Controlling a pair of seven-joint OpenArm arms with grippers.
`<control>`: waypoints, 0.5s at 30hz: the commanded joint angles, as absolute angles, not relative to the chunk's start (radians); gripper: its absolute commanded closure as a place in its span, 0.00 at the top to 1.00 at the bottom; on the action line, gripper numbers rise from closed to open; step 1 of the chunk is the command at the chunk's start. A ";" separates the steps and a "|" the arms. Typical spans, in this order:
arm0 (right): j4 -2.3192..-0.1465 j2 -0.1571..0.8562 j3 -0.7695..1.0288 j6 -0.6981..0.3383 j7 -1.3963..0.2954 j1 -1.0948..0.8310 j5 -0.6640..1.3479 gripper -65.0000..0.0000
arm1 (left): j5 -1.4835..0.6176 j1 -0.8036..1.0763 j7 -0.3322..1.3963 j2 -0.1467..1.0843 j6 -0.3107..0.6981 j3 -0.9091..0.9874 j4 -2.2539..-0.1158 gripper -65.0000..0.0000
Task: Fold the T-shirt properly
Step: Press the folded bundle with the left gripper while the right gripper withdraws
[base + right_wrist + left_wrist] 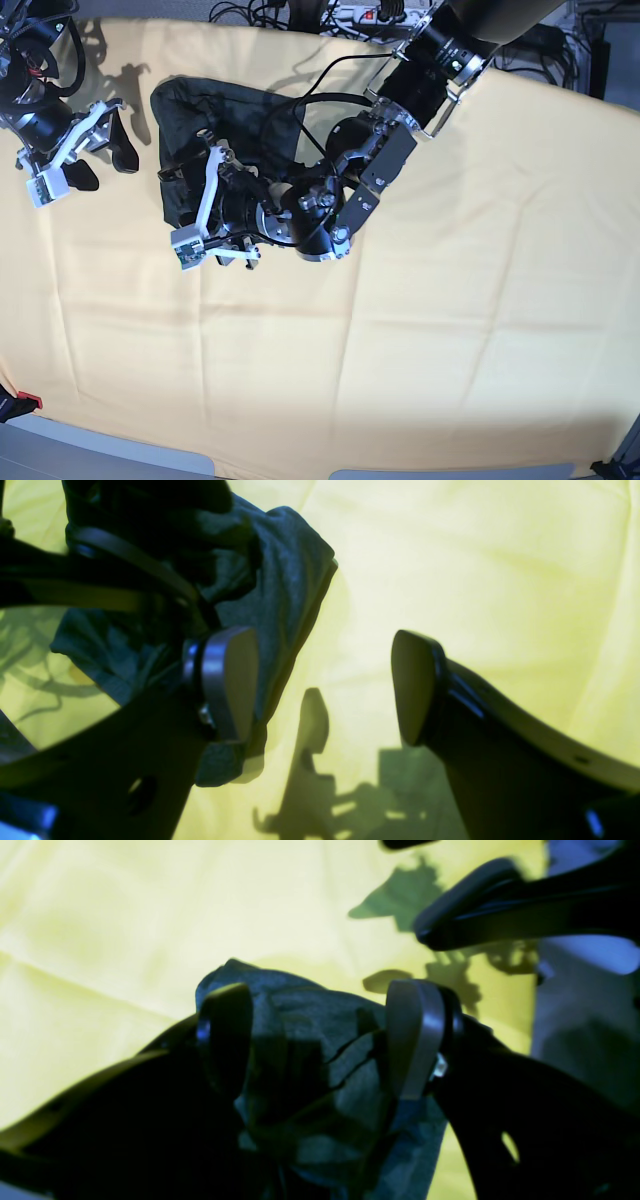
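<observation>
The left gripper [320, 1040] stands with its jaws spread wide, a bunched fold of the T-shirt [310, 1050] lying well below the two pads without being pinched. In the base view this gripper [185, 205] hangs high over the near edge of the garment, its arm reaching in from the far right. The right gripper [325, 685] is likewise wide open and holds nothing; in the base view it [105, 150] sits at the far left, just beside the shirt's edge. The T-shirt [240, 120] lies crumpled in a dark heap on the yellow cloth [450, 330] covering the table, toward its far left portion.
</observation>
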State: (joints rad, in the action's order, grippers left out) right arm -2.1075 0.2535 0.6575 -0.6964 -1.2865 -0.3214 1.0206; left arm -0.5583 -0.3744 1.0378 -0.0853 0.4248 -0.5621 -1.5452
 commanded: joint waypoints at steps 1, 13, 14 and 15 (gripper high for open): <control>-2.125 0.266 0.663 -0.698 -1.264 -0.316 1.038 0.67 | -0.566 -0.396 1.012 -0.101 0.424 -0.567 -1.559 0.65; -2.125 0.266 0.663 -0.698 -1.260 -0.316 1.042 0.67 | -0.551 -0.388 0.997 -0.100 0.420 -0.575 -1.501 0.33; -2.125 0.266 0.663 -0.698 -1.258 -0.316 1.042 0.66 | -0.552 -0.388 0.992 -0.100 0.408 -0.575 -1.501 0.14; -2.125 0.266 0.663 -0.698 -1.256 -0.316 1.042 0.64 | -0.559 -0.389 0.989 -0.100 0.390 -0.575 -1.501 0.00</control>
State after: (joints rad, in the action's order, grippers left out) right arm -2.1075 0.2531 0.6575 -0.6964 -1.2827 -0.3214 1.0210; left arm -0.5411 -0.3683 1.0115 -0.0834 0.3904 -0.5770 -1.4857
